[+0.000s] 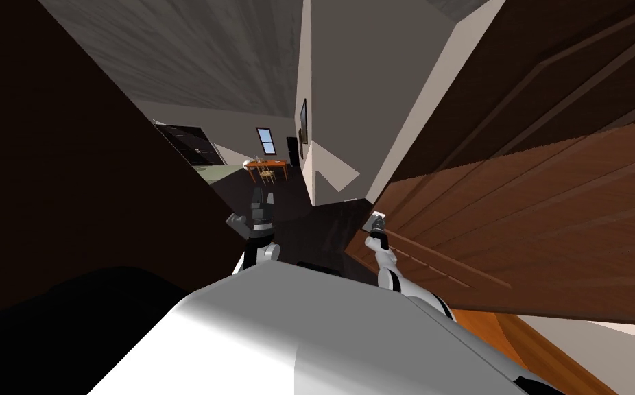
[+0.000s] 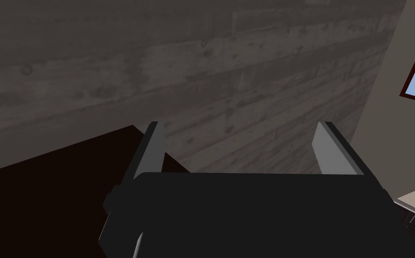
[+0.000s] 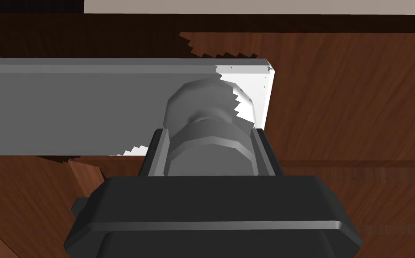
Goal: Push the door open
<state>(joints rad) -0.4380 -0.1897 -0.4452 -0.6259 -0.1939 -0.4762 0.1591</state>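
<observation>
One brown, wood-grained, panelled door [image 1: 549,226] stands close on the robot's right, and it carries one rounded grey knob [image 3: 197,107] set on one flat grey plate [image 3: 67,107]. The right end effector [image 3: 207,133] is clamped on that knob, with its two fingers pressing the knob's sides. The left end effector [image 2: 239,125] hangs ahead on the robot's left, well apart from the door, with its fingers spread wide and holding nothing.

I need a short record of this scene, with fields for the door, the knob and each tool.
door: brown wood, on my right, seems partly open
knob: grey, round, on a grey plate
right tool: shut on the knob, fingers pressing its sides
left tool: open, holds nothing, raised in front of me
beyond the doorway: a brown table, far off
</observation>
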